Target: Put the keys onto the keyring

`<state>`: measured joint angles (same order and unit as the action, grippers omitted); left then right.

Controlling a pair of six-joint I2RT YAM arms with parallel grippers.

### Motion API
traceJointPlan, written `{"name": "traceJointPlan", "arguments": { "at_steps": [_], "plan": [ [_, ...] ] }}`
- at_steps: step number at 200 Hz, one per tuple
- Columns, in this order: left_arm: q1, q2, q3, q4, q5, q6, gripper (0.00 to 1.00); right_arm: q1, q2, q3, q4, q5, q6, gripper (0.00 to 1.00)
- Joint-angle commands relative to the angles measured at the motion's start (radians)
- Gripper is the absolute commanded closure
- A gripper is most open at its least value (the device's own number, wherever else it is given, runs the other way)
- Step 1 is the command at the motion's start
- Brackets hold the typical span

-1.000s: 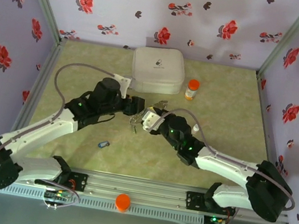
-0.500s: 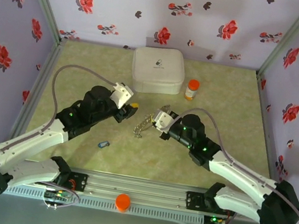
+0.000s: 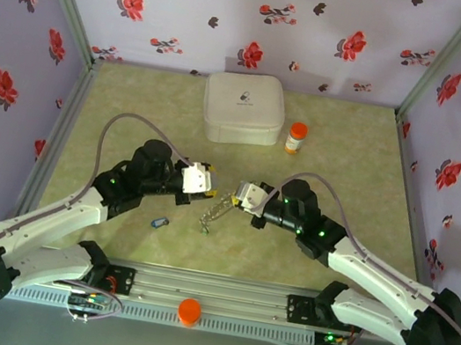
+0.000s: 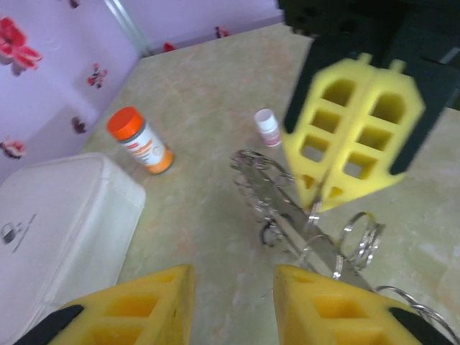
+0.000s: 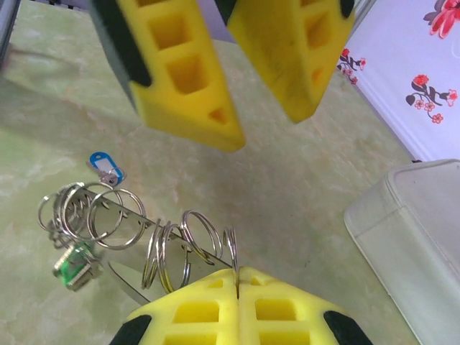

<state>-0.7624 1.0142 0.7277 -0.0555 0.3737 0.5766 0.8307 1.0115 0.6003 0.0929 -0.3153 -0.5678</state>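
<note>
Your keyring [image 5: 169, 248] hangs over the middle of the counter [image 3: 349, 158], one end clamped in your right hand [image 5: 237, 282] so its loops dangle free. Your left hand [image 4: 233, 277] faces it, fingers apart and empty. A blue-tagged key [image 3: 159, 222] lies loose to the near left, probably next.

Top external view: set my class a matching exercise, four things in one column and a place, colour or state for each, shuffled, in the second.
1 square case
2 pill bottle
3 blue-tagged key
4 right gripper

a shut on the keyring
b orange cap
c lying alone on the table
d white, beside the pill bottle

Pairs: 1-d, 2-b, 3-c, 4-a
</note>
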Motion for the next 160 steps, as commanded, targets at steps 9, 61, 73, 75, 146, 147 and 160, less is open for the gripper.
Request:
{"name": "traceJointPlan", "arguments": {
  "at_steps": [9,61,73,75,146,147,160],
  "plan": [
    [-0.008,-0.005,-0.016,0.049,0.106,0.086,0.67,-0.005,-0.028,0.033,0.008,-0.058,-0.003,1.00],
    [-0.040,0.010,-0.011,0.027,0.158,0.096,0.67,-0.003,-0.026,0.042,0.013,-0.083,-0.001,1.00],
    [-0.044,0.012,-0.012,0.022,0.159,0.094,0.65,-0.002,-0.027,0.043,0.013,-0.086,0.001,1.00],
    [-0.044,0.012,-0.013,0.021,0.159,0.095,0.65,-0.002,-0.027,0.043,0.013,-0.087,0.002,1.00],
    [-0.046,0.058,0.020,-0.043,0.150,0.133,0.66,0.005,-0.036,0.040,0.026,-0.127,0.006,1.00],
    [-0.046,0.059,0.021,-0.043,0.149,0.132,0.66,0.005,-0.036,0.040,0.026,-0.127,0.006,1.00],
    [-0.046,0.064,0.023,-0.046,0.151,0.137,0.67,0.006,-0.035,0.039,0.030,-0.127,0.006,1.00]
  ]
}}
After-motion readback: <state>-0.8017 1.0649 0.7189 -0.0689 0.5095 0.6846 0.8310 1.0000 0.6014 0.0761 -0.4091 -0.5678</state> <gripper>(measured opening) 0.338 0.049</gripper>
